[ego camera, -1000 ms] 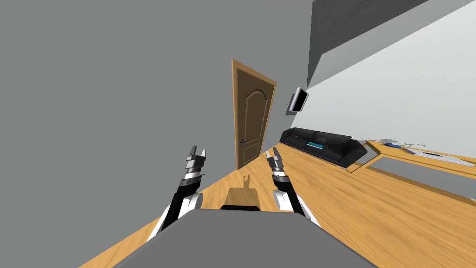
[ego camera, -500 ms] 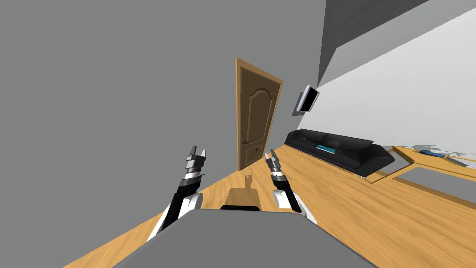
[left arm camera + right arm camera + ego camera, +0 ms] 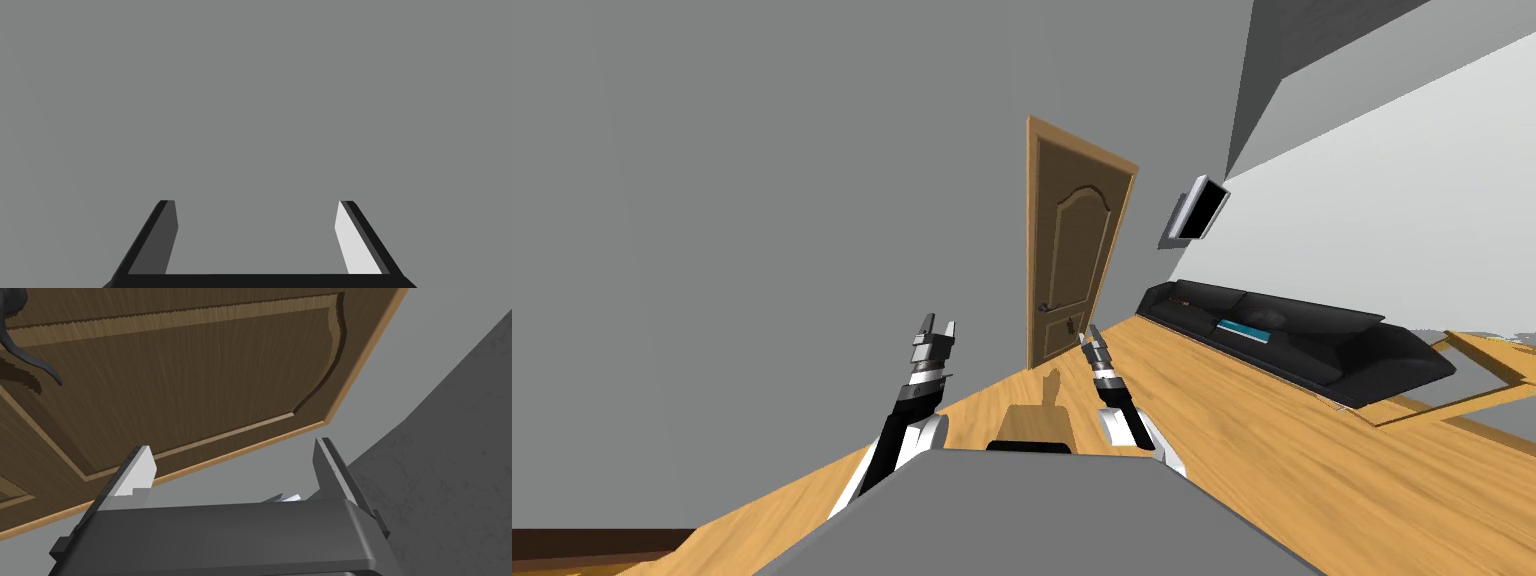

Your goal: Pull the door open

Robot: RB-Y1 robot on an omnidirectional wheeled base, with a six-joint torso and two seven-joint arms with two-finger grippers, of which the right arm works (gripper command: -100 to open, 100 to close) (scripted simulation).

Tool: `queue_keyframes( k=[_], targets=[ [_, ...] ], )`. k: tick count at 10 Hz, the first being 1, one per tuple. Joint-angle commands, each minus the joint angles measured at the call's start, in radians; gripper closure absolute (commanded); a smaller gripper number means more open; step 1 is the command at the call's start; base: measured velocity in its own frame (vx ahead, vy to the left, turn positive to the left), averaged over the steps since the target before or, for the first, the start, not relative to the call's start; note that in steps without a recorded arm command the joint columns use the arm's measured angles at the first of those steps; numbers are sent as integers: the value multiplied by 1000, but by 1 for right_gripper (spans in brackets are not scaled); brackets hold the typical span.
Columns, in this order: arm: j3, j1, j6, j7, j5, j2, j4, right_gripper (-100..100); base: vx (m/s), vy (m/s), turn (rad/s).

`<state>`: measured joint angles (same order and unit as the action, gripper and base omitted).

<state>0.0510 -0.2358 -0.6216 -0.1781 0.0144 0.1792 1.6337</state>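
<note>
The brown panelled door (image 3: 1072, 250) sits closed in its lighter frame in the grey wall (image 3: 762, 200), across a stretch of wooden floor (image 3: 1312, 470) from the robot. Its dark handle (image 3: 1046, 307) is on the edge of the door away from the black sofa (image 3: 1302, 335), about halfway up. It looks like a lever, though it is small from where the robot stands.

Both arms are raised in front of the chest. The right gripper (image 3: 1091, 339) points toward the door with its fingers (image 3: 141, 469) spread and nothing between them. In the right wrist view the handle lies well off to one side of the gap, not in line with it. The left gripper (image 3: 936, 327) is also spread wide and faces plain grey wall.

The step in hand seems to be the approach, and the door is not yet within reach. To do it well, the robot should stop short enough to leave room for the door to swing. Then it should bring the right gripper across until the lever sits squarely between the blades before closing. A grip near the lever's free end would likely slip. Once it holds the lever, the pull should follow the door's arc, with the base backing away.
</note>
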Motion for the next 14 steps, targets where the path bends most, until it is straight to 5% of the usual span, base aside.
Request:
queue_keyframes(
  k=[1, 14],
  targets=[
    [0, 14, -10, -3, 1, 6, -49, -100, 42, -29, 68],
    [5, 147, -64, -40, 15, 94, -391, -100, 41, -27, 105]
  ],
)
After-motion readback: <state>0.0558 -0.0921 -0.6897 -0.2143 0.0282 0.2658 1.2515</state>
